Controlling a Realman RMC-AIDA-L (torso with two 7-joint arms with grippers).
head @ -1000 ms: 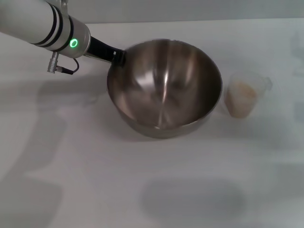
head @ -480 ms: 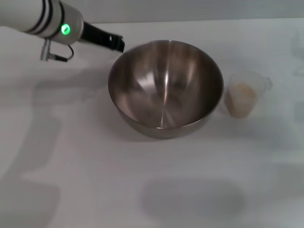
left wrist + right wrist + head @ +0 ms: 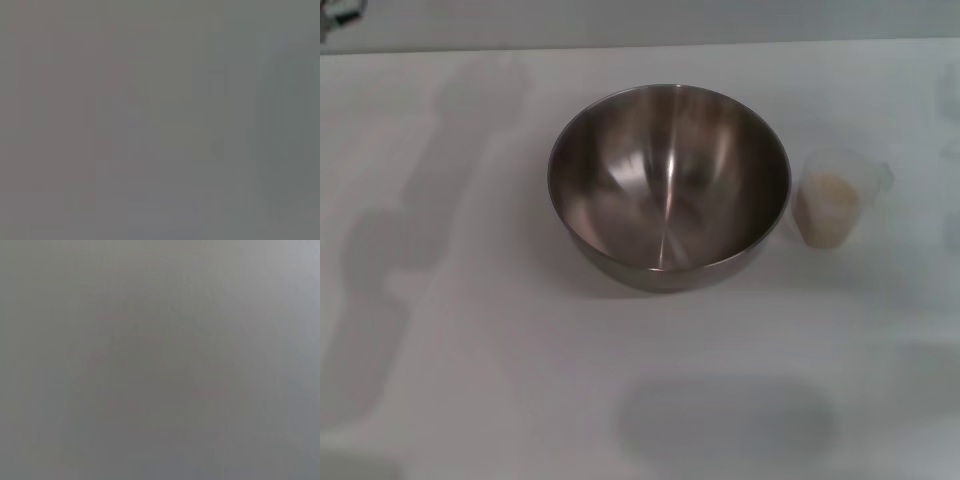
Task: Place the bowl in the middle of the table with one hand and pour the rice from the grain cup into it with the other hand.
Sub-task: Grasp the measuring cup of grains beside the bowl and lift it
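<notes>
The stainless-steel bowl (image 3: 669,185) stands upright and empty near the middle of the white table (image 3: 500,400) in the head view. The clear plastic grain cup (image 3: 833,198) stands just right of the bowl, apart from it, with cream rice (image 3: 827,203) inside. Neither gripper shows in the head view; only a small dark bit of the left arm's cable shows at the far top left corner (image 3: 342,12). Both wrist views show only a plain grey blur with no task object.
The table's far edge runs along the top of the head view (image 3: 720,45). Arm shadows lie on the left part of the tabletop (image 3: 410,220).
The left arm, which was at the bowl's far left rim, has let go and pulled away up and to the left, out of the head view. Bowl and cup have stayed still.
</notes>
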